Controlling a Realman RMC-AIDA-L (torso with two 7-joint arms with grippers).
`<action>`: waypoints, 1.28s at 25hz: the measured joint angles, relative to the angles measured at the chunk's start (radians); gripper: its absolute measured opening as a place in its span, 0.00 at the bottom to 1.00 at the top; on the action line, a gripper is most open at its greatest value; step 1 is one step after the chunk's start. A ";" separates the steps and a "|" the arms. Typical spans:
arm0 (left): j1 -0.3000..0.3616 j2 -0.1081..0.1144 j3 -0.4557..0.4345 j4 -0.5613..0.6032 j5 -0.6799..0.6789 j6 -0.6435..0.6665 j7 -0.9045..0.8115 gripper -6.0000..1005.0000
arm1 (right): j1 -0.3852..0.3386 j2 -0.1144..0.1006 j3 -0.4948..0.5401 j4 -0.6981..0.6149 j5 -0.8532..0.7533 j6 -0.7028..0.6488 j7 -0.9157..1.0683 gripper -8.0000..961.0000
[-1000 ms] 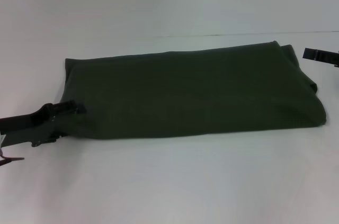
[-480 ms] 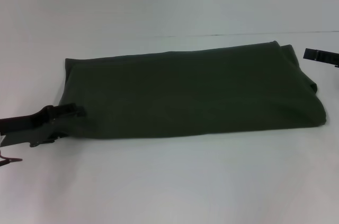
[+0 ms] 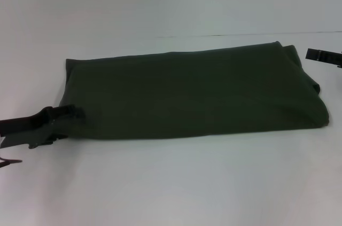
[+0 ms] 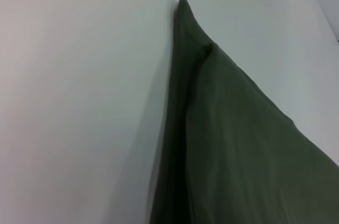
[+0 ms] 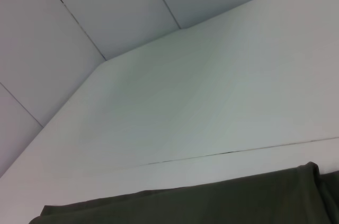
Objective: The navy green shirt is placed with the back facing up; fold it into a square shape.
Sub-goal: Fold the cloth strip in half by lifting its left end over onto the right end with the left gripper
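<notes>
White tabletop (image 3: 176, 183) carries the navy green shirt (image 3: 192, 95), already a long band. Left gripper (image 3: 67, 115) meets its near-left corner (grip state indeterminate); right gripper (image 3: 323, 56) idles apart. Next: crosswise fold toward square.

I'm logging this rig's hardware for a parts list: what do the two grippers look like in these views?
In the head view both are black. The left gripper is a long, flat dark bar ending in blocky, clamp-like fingers, with a thin reddish piece below its body. Only a short black, slim, flat tip of the right gripper shows. No markings are visible on either.
</notes>
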 joint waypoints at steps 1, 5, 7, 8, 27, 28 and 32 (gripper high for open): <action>0.000 0.000 0.000 0.000 0.005 0.000 -0.003 0.86 | 0.000 0.000 0.000 0.000 0.000 0.000 0.000 0.72; -0.001 0.000 0.000 -0.006 0.013 0.008 -0.006 0.86 | 0.000 0.000 0.000 0.000 0.000 0.001 0.000 0.72; -0.003 -0.001 0.000 -0.015 0.012 0.006 -0.004 0.86 | 0.000 0.000 0.000 0.000 0.000 0.001 0.000 0.72; -0.004 -0.001 0.000 -0.020 0.011 0.003 -0.003 0.86 | 0.000 0.000 0.000 0.000 0.000 0.001 0.000 0.72; -0.019 0.006 -0.001 -0.022 0.001 -0.017 0.011 0.82 | 0.000 -0.002 0.000 0.000 0.000 0.000 0.008 0.72; -0.019 0.007 -0.001 -0.022 0.001 -0.017 0.012 0.82 | 0.000 -0.002 0.000 0.000 0.000 0.000 0.008 0.72; -0.019 0.007 -0.001 -0.021 0.006 -0.019 0.031 0.79 | 0.000 -0.002 0.000 0.000 0.000 0.000 0.008 0.72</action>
